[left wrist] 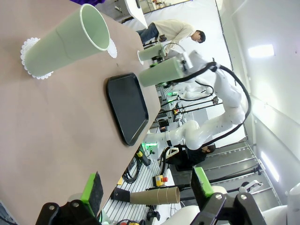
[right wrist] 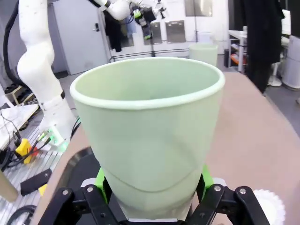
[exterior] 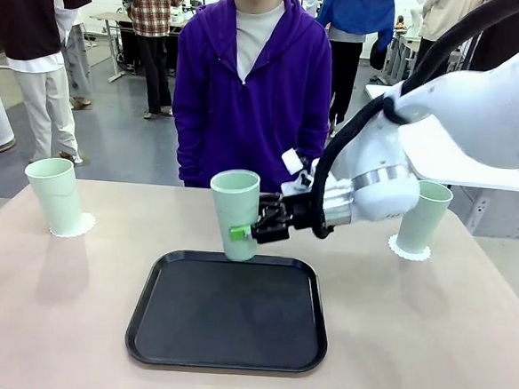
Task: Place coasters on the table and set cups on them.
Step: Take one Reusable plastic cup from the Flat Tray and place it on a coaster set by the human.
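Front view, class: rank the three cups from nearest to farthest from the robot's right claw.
1. Middle cup, gripped in the right claw over the tray's far edge.
2. Right-side cup, on its coaster.
3. Left-side cup, far across.

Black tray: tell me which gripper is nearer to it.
Right. The right gripper holds a cup just above the black tray's far edge; the left gripper hangs open beyond the table's corner.
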`<control>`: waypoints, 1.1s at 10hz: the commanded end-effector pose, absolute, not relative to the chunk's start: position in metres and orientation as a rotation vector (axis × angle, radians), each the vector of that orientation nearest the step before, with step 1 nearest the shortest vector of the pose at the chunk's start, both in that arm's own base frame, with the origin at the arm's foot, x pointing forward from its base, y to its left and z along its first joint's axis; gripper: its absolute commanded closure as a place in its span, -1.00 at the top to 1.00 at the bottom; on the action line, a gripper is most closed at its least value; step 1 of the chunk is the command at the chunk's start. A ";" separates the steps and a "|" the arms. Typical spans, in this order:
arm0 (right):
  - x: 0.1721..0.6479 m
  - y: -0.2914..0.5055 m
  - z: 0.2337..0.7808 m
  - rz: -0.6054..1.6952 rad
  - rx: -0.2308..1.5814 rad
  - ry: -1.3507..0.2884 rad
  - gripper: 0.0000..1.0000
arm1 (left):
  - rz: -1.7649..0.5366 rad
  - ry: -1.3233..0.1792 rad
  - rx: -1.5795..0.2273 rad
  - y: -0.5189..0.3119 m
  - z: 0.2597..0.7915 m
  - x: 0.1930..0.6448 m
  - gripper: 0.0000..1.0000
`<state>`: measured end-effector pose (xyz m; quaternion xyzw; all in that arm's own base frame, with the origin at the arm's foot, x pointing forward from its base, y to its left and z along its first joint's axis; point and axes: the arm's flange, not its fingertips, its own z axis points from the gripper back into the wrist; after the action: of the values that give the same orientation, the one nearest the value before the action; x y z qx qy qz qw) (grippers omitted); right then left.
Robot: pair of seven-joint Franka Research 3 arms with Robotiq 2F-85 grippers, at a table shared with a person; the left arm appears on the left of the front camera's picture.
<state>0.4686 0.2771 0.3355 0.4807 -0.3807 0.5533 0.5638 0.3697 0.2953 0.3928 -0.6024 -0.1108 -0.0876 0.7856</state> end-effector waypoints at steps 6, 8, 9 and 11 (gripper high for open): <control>0.462 0.271 0.401 1.267 1.084 -0.932 -1.00 | -0.184 -0.237 -1.288 0.295 0.395 0.369 1.00; 0.488 0.268 0.396 1.208 1.052 -0.968 0.67 | -0.184 -0.237 -1.288 0.295 0.395 0.369 1.00; 0.517 0.264 0.392 1.178 1.078 -1.000 0.67 | -0.184 -0.237 -1.288 0.295 0.395 0.369 1.00; 0.566 0.258 0.378 1.147 1.120 -1.023 0.67 | -0.184 -0.237 -1.288 0.295 0.395 0.369 1.00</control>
<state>0.5375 0.2503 0.3841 0.4612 -0.4212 0.5076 0.5934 0.3696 0.2956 0.3929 -0.6024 -0.1110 -0.0874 0.7856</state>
